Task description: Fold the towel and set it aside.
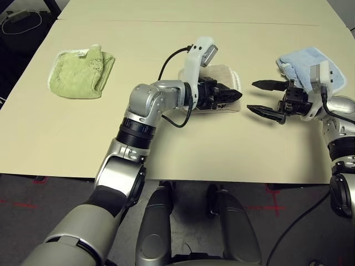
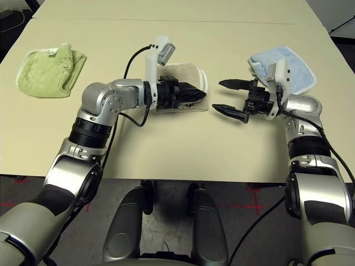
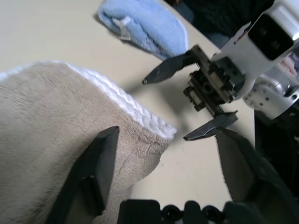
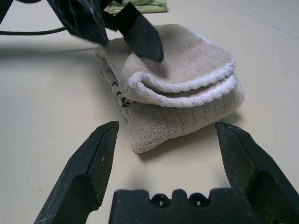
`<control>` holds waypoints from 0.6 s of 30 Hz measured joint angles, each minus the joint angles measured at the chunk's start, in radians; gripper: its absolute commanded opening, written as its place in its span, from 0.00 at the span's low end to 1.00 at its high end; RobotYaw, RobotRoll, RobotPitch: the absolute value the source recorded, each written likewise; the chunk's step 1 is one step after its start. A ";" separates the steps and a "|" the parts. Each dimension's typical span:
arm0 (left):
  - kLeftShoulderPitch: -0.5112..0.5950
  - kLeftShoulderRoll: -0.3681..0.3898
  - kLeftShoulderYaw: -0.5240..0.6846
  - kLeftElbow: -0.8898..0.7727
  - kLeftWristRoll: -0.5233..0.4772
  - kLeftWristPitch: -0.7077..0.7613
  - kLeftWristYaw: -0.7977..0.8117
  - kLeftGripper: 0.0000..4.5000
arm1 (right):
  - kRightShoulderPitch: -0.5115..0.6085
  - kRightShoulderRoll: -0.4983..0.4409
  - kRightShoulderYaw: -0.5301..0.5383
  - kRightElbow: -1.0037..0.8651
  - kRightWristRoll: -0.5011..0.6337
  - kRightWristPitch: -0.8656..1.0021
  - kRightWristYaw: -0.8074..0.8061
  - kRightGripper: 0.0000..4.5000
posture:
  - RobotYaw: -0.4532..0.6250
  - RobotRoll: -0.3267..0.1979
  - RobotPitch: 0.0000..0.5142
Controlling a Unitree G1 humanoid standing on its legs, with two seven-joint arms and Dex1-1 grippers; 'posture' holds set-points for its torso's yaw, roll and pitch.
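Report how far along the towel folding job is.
Done: the beige towel lies folded into a thick stack on the table, between the green towel and the blue towel. In hand: nothing; the left gripper is over the towel with open fingers, and the right gripper waits open beside it. Left: setting the towel aside, if this spot isn't final.

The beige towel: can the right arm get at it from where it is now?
Probably yes. The right tool is open, facing the folded beige towel across bare table; only the left tool, over the towel, crowds it.
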 measured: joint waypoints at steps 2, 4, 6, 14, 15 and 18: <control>-0.011 0.022 0.027 -0.015 -0.016 0.023 0.000 0.99 | -0.005 0.000 0.000 0.004 0.000 0.000 0.000 1.00 | 0.49 0.62 0.45; -0.025 0.046 0.049 -0.033 -0.031 0.037 -0.002 0.99 | -0.009 0.000 0.000 0.008 0.000 0.001 0.000 1.00 | 0.49 0.62 0.45; -0.029 0.094 0.060 -0.041 -0.033 0.030 -0.022 0.99 | -0.016 0.000 -0.003 0.009 0.004 0.010 0.000 1.00 | 0.49 0.62 0.45; 0.112 0.222 0.097 -0.059 -0.013 -0.286 -0.185 0.99 | -0.016 0.007 -0.025 0.004 0.038 0.059 -0.021 1.00 | 0.49 0.62 0.45; 0.121 0.224 0.097 -0.057 -0.002 -0.327 -0.191 0.99 | -0.016 0.009 -0.027 -0.002 0.043 0.068 -0.023 1.00 | 0.49 0.62 0.45; 0.169 0.234 0.094 -0.020 0.050 -0.484 -0.221 0.99 | -0.014 0.013 -0.027 -0.018 0.051 0.094 -0.025 1.00 | 0.48 0.62 0.45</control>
